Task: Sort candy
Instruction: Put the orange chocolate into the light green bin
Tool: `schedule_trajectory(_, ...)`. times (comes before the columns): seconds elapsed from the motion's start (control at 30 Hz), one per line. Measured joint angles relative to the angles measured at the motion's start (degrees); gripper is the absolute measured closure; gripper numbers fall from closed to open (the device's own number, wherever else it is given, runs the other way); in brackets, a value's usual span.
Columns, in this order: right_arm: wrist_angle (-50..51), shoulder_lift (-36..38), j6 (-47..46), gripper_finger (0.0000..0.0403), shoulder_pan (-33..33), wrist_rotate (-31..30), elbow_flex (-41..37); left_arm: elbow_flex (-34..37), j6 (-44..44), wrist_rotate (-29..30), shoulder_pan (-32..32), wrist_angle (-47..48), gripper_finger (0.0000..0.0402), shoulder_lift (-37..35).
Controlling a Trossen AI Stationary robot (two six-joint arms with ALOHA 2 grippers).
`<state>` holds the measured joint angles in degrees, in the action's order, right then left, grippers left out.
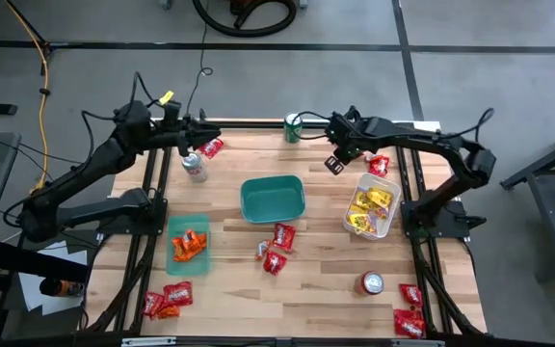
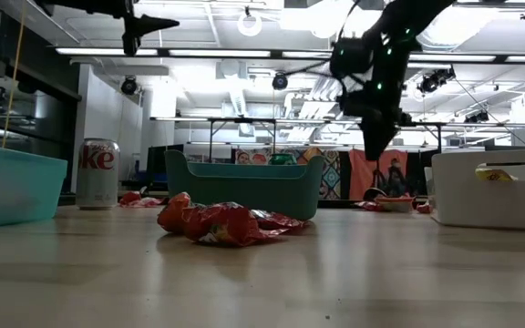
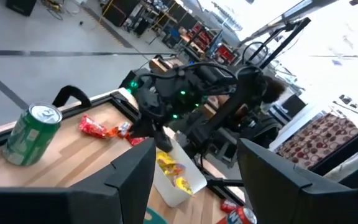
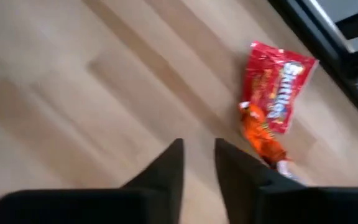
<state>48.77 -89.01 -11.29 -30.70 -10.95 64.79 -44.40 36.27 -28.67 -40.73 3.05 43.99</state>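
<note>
Candy packets lie scattered on the wooden table: red ones near the middle, more at the near left, the near right and the far left. A red packet and an orange one lie flat just beyond my right gripper, which points steeply down above bare wood. Its fingers are a little apart, with nothing between them. My left gripper is raised at the far left, level, half open and holding nothing.
A teal bin stands in the middle. A white bin at the right holds yellow packets, and a green bin at the left holds orange ones. Cans stand at the far edge, far left and near right.
</note>
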Motion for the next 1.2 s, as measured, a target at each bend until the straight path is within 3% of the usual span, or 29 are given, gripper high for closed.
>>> schedule_trajectory(0.17, -0.93, -7.11, 4.42, 0.0226, -3.56, -2.80, 0.02, 0.00, 0.56, 0.04, 0.31, 2.53, 0.0188, 0.76)
schedule_trajectory(0.3, -1.45, -12.88, 8.24, 0.0174, -6.74, -5.27, 0.02, 0.00, 1.49, 0.43, 0.35, 2.33, 0.0188, 0.85)
schedule_trajectory(0.57, -5.51, -16.70, 11.65, 0.0157, -9.63, -5.61, 0.01, 0.00, 2.19, 3.74, 0.37, 1.38, 0.0188, 0.85)
schedule_trajectory(0.67, -5.12, -16.72, 12.98, 0.0180, -9.86, -5.69, 0.02, 0.00, 2.68, 4.42, 0.37, 1.18, 0.0188, 1.07)
schedule_trajectory(0.73, -4.26, -16.64, 14.02, 0.0218, -9.81, -6.62, 0.02, 0.02, 3.58, 4.43, 0.37, 1.20, 0.0188, 1.11)
schedule_trajectory(0.9, -3.59, -16.50, 16.34, 0.0372, -9.39, -6.13, 0.02, 0.02, 4.13, 4.47, 0.47, 1.18, 0.0188, 1.11)
schedule_trajectory(1.03, -1.94, -14.97, 15.16, 0.0376, -9.20, -5.32, 0.00, 0.02, 4.15, 4.84, 1.23, 1.18, 0.0188, 1.11)
schedule_trajectory(1.2, -0.94, -4.65, 14.15, 0.0396, -7.75, -0.39, 0.00, 0.04, 4.11, 3.68, 2.41, 1.46, 0.0188, 0.96)
